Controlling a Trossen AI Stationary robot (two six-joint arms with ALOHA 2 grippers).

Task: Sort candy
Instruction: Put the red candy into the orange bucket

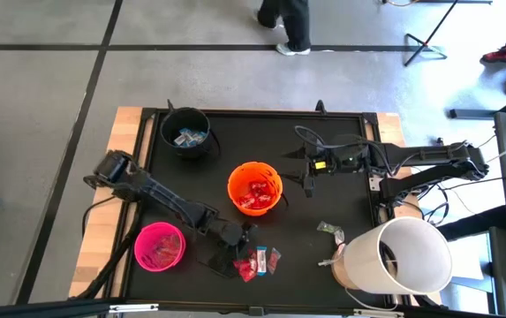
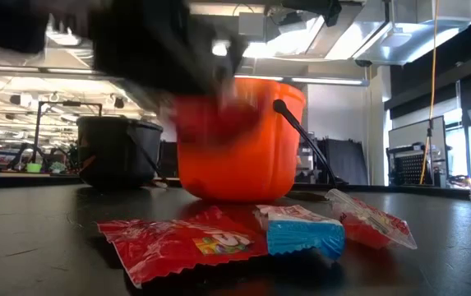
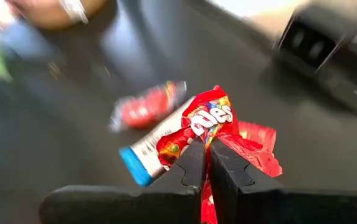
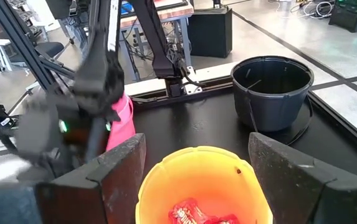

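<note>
Left gripper (image 3: 208, 163), reaching low over the front candy pile (image 1: 259, 262), is pinching a red packet (image 3: 208, 121) between closed fingers; right gripper (image 4: 194, 168) is hovering wide open above the orange bucket (image 1: 254, 189); pink bucket (image 1: 159, 246) and black bucket (image 1: 186, 132) are flanking.

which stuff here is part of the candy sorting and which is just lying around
Part of the job:
- red Skittles packet pinched in the left gripper
- blue-and-white wrapped bar
- round orange plastic bucket
- pink plastic bucket
- black plastic bucket

Just lying about:
- large white paper cylinder
- black cables
</note>
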